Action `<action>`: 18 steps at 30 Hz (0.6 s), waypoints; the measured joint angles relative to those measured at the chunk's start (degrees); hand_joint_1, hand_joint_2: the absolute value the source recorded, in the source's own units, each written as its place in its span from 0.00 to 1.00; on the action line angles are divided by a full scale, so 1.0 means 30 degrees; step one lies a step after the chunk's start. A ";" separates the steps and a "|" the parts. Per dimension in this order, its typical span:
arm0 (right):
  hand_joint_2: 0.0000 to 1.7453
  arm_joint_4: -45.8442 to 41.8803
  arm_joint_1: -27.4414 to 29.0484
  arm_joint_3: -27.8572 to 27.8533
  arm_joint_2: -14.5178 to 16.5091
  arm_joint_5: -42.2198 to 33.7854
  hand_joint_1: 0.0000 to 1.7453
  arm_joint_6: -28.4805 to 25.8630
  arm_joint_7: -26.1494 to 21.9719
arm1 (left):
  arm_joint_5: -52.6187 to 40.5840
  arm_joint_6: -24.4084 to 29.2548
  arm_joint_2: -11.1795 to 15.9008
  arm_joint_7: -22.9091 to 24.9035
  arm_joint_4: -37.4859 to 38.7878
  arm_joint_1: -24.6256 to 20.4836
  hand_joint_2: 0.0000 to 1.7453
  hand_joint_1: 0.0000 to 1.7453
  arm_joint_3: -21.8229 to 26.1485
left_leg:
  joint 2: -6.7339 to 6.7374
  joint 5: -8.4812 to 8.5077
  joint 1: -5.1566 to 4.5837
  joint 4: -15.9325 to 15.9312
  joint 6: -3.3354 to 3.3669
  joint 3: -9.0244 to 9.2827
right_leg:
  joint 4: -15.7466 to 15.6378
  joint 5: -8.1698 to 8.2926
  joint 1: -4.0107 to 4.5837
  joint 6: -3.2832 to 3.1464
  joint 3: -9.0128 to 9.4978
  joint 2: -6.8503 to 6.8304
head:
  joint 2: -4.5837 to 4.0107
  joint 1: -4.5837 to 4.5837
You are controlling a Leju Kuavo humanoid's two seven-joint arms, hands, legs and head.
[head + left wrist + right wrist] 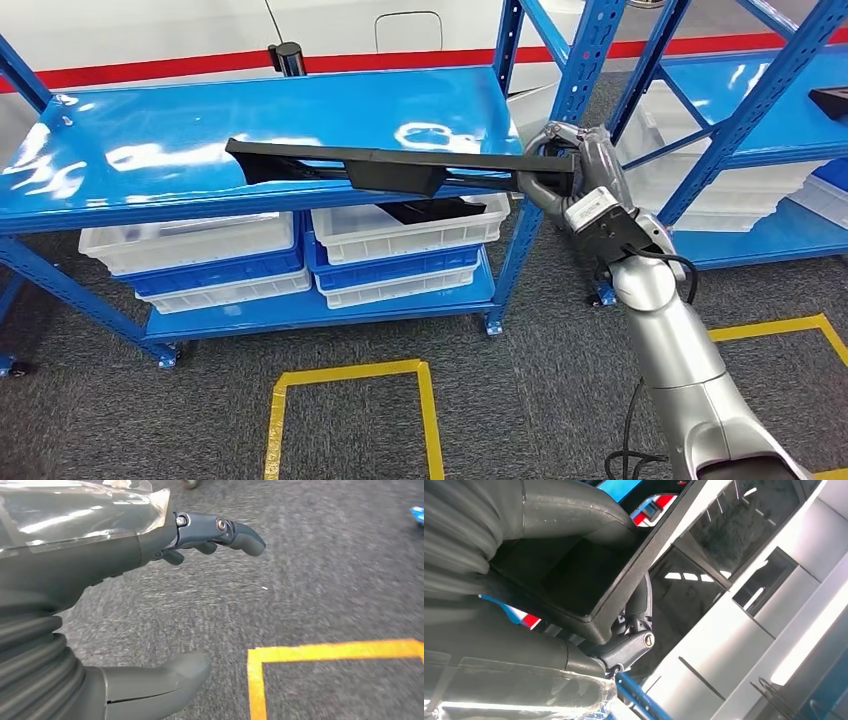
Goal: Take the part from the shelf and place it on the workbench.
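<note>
Head view: one part (400, 168), long, narrow and matte black, a moulded strip with a wedge-shaped end at the far left, a deeper boxy bulge under its middle and a slim straight run toward the right end. It lies roughly level over the front of the blue shelf (200, 130), above the upper deck, with its right end reaching past the shelf's blue upright (590, 60); whether its left end touches the deck cannot be told. Right robot hand (570, 170): grey fingers wrapped round the part's right end, gripping it, silver forearm rising from the lower right. Right wrist view: same part (574, 575) seen close, showing a hollow, open-channel underside with a grainy black finish and a raised rim, clamped between the thick grey thumb and the darker fingers (634, 647). Lower deck of the shelf: white bins (190, 240) stacked on blue bins (395, 270); another black piece (430, 210) lies in the right-hand white bin. Floor: grey carpet with yellow tape outlines (350, 375). Left wrist view: left robot hand (150, 605) empty, fingers spread apart, thumb well clear of the dark fingers, above the carpet beside a yellow tape corner (260, 655).
</note>
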 joint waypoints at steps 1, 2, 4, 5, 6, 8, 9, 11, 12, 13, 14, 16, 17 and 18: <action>1.00 0.0045 -0.0037 0.0035 0.0027 0.0033 1.00 -0.0004 0.0011 | 0.0036 0.0000 0.0005 -0.0024 0.0000 0.0010 1.00 0.00 0.0009 | 0.0024 0.0129 0.0026 -0.0136 0.0126 0.0004 | 0.0089 -0.0067 0.0005 0.0078 -0.0099 -0.0001 | 0.0000 0.0015; 1.00 0.0095 -0.0091 0.0071 0.0053 0.0067 1.00 -0.0009 0.0022 | 0.0064 0.0002 0.0011 -0.0051 0.0000 0.0014 1.00 0.00 0.0018 | 0.0050 0.0272 0.0063 -0.0277 0.0274 0.0001 | 0.0459 -0.0317 0.0017 0.0100 -0.0311 0.0001 | 0.0000 0.0035; 1.00 0.0207 -0.0172 0.0135 0.0071 0.0125 1.00 -0.0022 0.0038 | 0.0098 0.0005 0.0005 -0.0093 0.0000 0.0013 1.00 0.00 0.0040 | 0.0093 0.0491 0.0100 -0.0450 0.0487 -0.0082 | 0.2401 -0.1358 -0.0018 -0.0004 -0.1205 0.0004 | 0.0000 0.0080; 1.00 0.0266 -0.0173 0.0169 0.0076 0.0144 1.00 -0.0027 0.0042 | 0.0109 0.0007 0.0007 -0.0098 0.0000 0.0026 1.00 0.00 0.0056 | 0.0092 0.0549 0.0094 -0.0450 0.0541 -0.0166 | 0.3767 -0.1956 -0.0041 -0.0048 -0.1774 0.0006 | 0.0000 0.0093; 1.00 0.0330 -0.0144 0.0206 0.0082 0.0168 1.00 -0.0033 0.0042 | 0.0116 0.0007 0.0004 -0.0100 0.0000 0.0050 1.00 0.00 0.0073 | 0.0090 0.0595 0.0087 -0.0444 0.0548 -0.0242 | 0.4911 -0.2377 -0.0069 -0.0013 -0.2234 0.0007 | 0.0000 0.0093; 1.00 0.0455 -0.0080 0.0275 0.0089 0.0220 1.00 -0.0040 0.0038 | 0.0131 0.0009 -0.0020 -0.0102 0.0004 0.0114 1.00 0.00 0.0097 | 0.0080 0.0677 0.0090 -0.0420 0.0504 -0.0342 | 0.5245 -0.2400 -0.0127 0.0260 -0.2174 0.0004 | 0.0000 0.0096; 1.00 0.0501 -0.0072 0.0299 0.0093 0.0242 1.00 -0.0042 0.0036 | 0.0137 0.0011 -0.0037 -0.0102 0.0005 0.0138 1.00 0.00 0.0106 | 0.0073 0.0697 0.0099 -0.0386 0.0465 -0.0365 | 0.4229 -0.2007 -0.0177 0.0450 -0.1556 -0.0002 | 0.0000 0.0096; 1.00 0.0548 -0.0119 0.0328 0.0111 0.0260 1.00 -0.0046 0.0029 | 0.0147 0.0016 -0.0046 -0.0109 0.0007 0.0150 1.00 0.00 0.0120 | 0.0057 0.0675 0.0057 -0.0215 0.0321 -0.0453 | 0.1467 -0.1174 -0.0255 0.0678 0.0027 -0.0011 | 0.0000 0.0104; 1.00 0.0559 -0.0151 0.0341 0.0131 0.0260 1.00 -0.0051 0.0024 | 0.0153 0.0018 -0.0038 -0.0118 0.0007 0.0145 1.00 0.00 0.0126 | 0.0055 0.0665 0.0014 -0.0116 0.0219 -0.0526 | 0.0569 -0.0936 -0.0241 0.0637 0.0496 0.0008 | 0.0000 0.0095; 1.00 0.0575 -0.0174 0.0355 0.0153 0.0262 1.00 -0.0056 0.0018 | 0.0158 0.0020 -0.0029 -0.0131 0.0007 0.0144 1.00 0.00 0.0129 | 0.0053 0.0674 -0.0032 -0.0039 0.0101 -0.0608 | 0.0150 -0.0847 -0.0203 0.0533 0.0685 0.0034 | 0.0000 0.0084; 1.00 0.0592 -0.0187 0.0370 0.0173 0.0268 1.00 -0.0060 0.0014 | 0.0162 0.0022 -0.0022 -0.0146 0.0007 0.0147 1.00 0.00 0.0135 | 0.0051 0.0712 -0.0059 -0.0006 -0.0013 -0.0682 | 0.0133 -0.0827 -0.0138 0.0390 0.0658 0.0068 | 0.0000 0.0075; 1.00 0.0610 -0.0189 0.0390 0.0218 0.0279 1.00 -0.0064 0.0013 | 0.0164 0.0022 0.0002 -0.0167 0.0007 0.0162 1.00 0.00 0.0166 | 0.0028 0.0704 0.0017 0.0078 -0.0204 -0.0803 | 0.0146 -0.0694 -0.0222 0.0154 0.0555 0.0082 | -0.0004 0.0068; 1.00 0.0612 -0.0196 0.0393 0.0242 0.0280 1.00 -0.0066 0.0013 | 0.0158 0.0022 0.0013 -0.0173 0.0007 0.0165 1.00 0.00 0.0180 | 0.0019 0.0448 0.0073 0.0352 -0.0306 -0.0936 | 0.0139 -0.0618 -0.0277 0.0030 0.0531 0.0072 | -0.0004 0.0057; 1.00 0.0612 -0.0202 0.0395 0.0262 0.0280 1.00 -0.0069 0.0013 | 0.0149 0.0022 0.0024 -0.0175 0.0007 0.0164 1.00 0.00 0.0193 | 0.0009 -0.0056 0.0130 0.0993 -0.0411 -0.1210 | 0.0118 -0.0549 -0.0333 -0.0083 0.0500 0.0058 | -0.0004 0.0038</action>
